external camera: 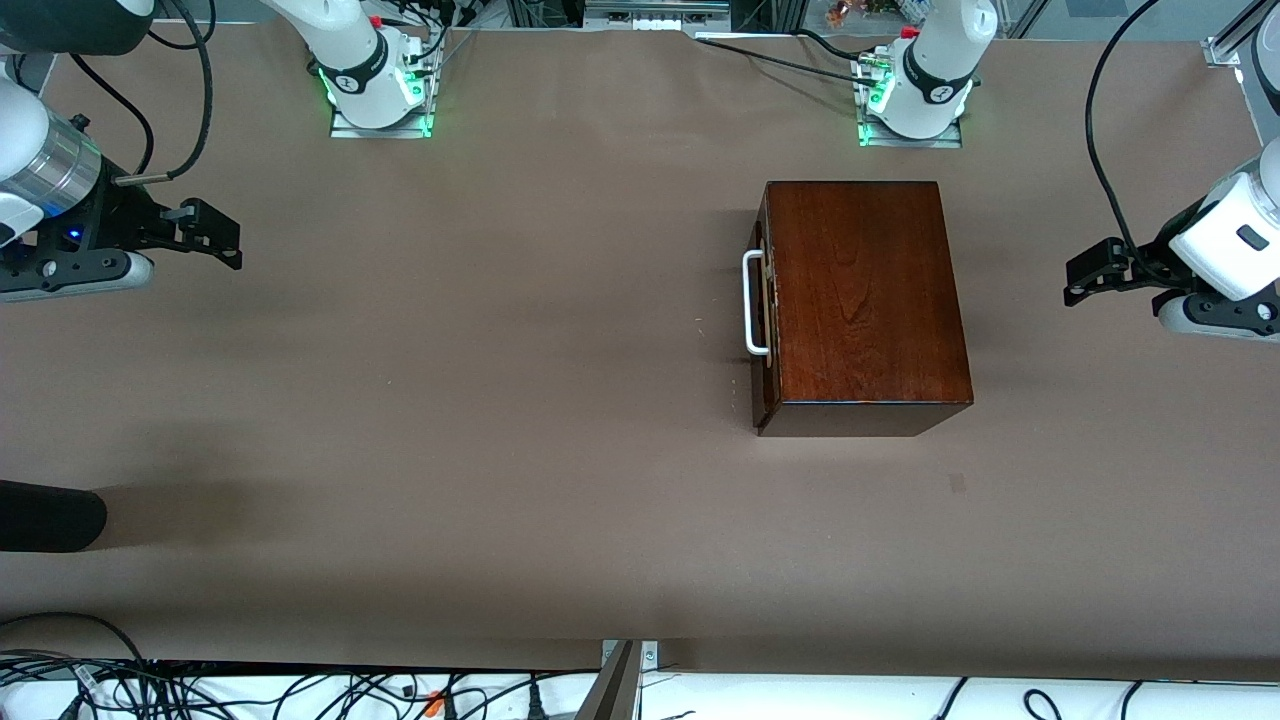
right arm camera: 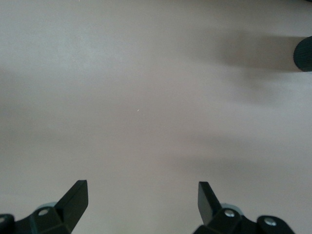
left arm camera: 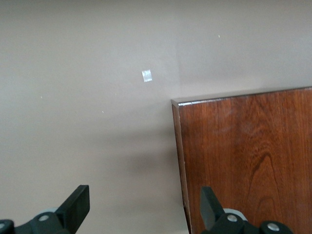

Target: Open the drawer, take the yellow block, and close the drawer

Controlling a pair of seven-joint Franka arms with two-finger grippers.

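Flat brown matte surface [external camera: 500, 400], cables along both edges. Glossy dark mahogany rectangular box [external camera: 865, 300] toward left arm's end; drawer [external camera: 765, 305] w/ white U-bar handle [external camera: 753, 303] shut. Left tool [external camera: 1085, 275] and right tool [external camera: 215, 238] both released, left moving, right waiting over bare surface. Yellow block not seen.

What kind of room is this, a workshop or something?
Most likely a robotics lab: two white robot arms bolted along a brown-covered table, loose cables at its edge, and one wooden box with a drawer handle set out.
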